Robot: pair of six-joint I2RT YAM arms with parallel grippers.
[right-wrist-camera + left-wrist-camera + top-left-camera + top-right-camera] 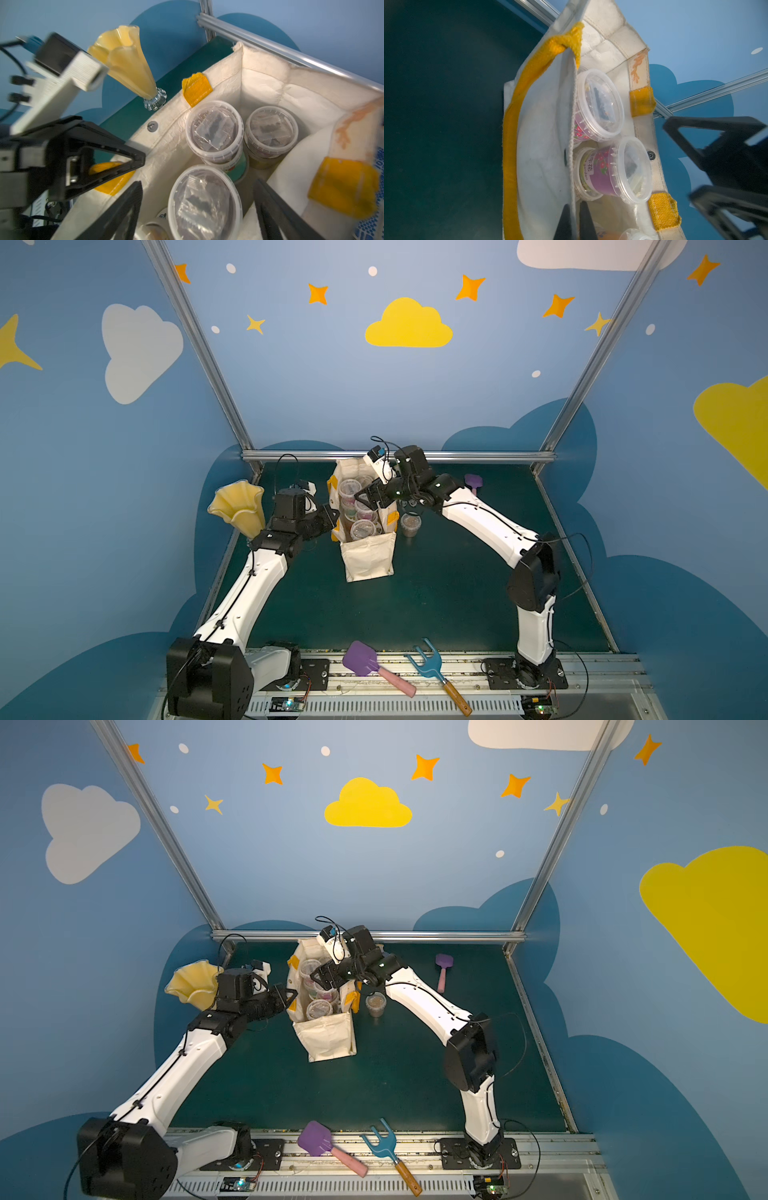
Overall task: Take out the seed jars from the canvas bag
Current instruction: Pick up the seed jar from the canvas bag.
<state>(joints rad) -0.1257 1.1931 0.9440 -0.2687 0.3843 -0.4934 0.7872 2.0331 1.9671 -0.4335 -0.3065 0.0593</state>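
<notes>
Cream canvas bag [368,560] upright, open, clear seed jars [362,529] seemingly stacked inside, one jar [410,525] just beside

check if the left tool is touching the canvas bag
Touching. The left wrist view shows the left tool shut on the top edge of the canvas bag wall.

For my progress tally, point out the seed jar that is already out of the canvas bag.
The lidded cup of brown seeds standing alone on the green table, beside the canvas bag; the other jars sit inside it.
</notes>
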